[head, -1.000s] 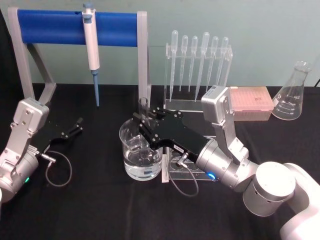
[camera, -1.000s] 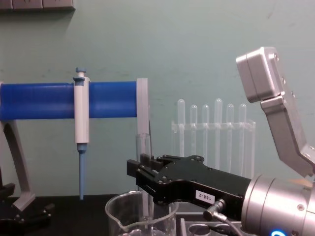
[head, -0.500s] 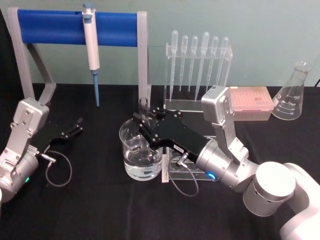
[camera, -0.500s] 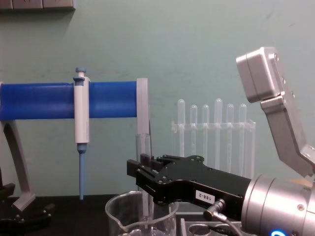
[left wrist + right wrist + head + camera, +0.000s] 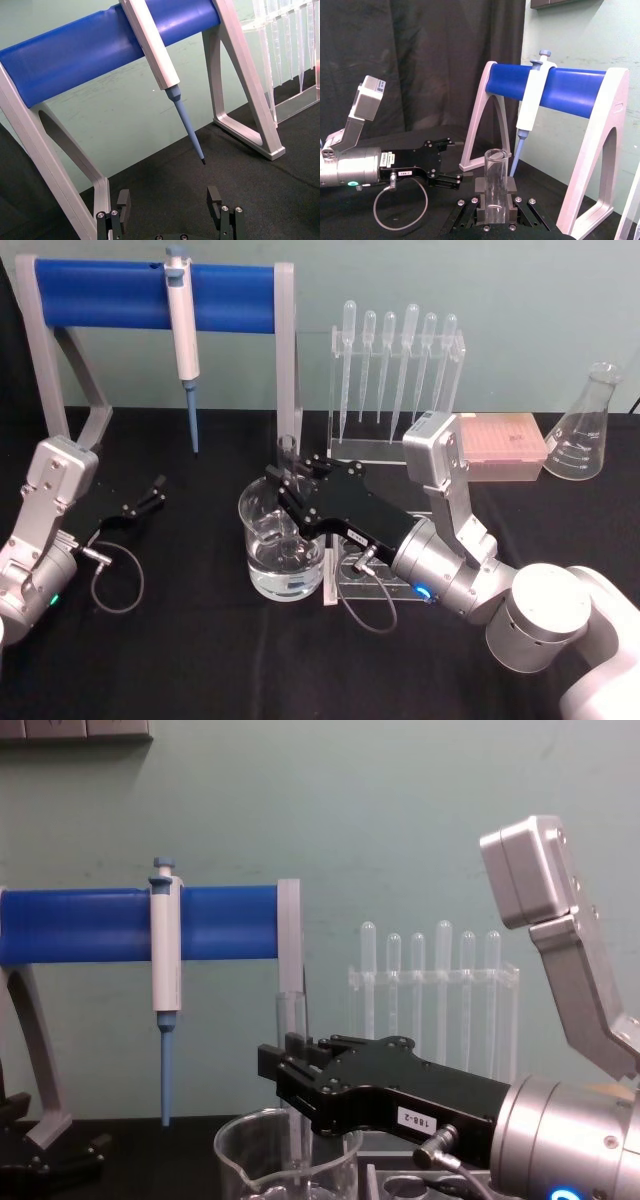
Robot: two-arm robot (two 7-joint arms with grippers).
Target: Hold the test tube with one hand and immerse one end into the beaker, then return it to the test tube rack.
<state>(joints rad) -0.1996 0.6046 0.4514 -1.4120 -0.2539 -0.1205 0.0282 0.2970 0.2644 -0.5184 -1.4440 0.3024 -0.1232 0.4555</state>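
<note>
The test tube (image 5: 287, 452) stands upright, its lower end down inside the beaker (image 5: 258, 552), which holds some clear liquid. My right gripper (image 5: 281, 486) is shut on the tube's middle, just above the beaker's rim. From the chest the tube (image 5: 291, 1016) rises above the black right gripper (image 5: 284, 1072), with the beaker (image 5: 238, 1148) below. The right wrist view has the tube (image 5: 496, 176) clamped between the fingers (image 5: 480, 191). My left gripper (image 5: 155, 490) rests open at the table's left, apart from everything; its open fingers (image 5: 215, 196) face the blue stand.
A blue-barred stand (image 5: 150, 292) holding a white-and-blue pipettor (image 5: 182, 335) is at the back left. A clear rack of plastic pipettes (image 5: 395, 370), a pink tip box (image 5: 500, 445) and a conical flask (image 5: 585, 430) line the back right. A clear low rack (image 5: 352, 582) lies beside the beaker.
</note>
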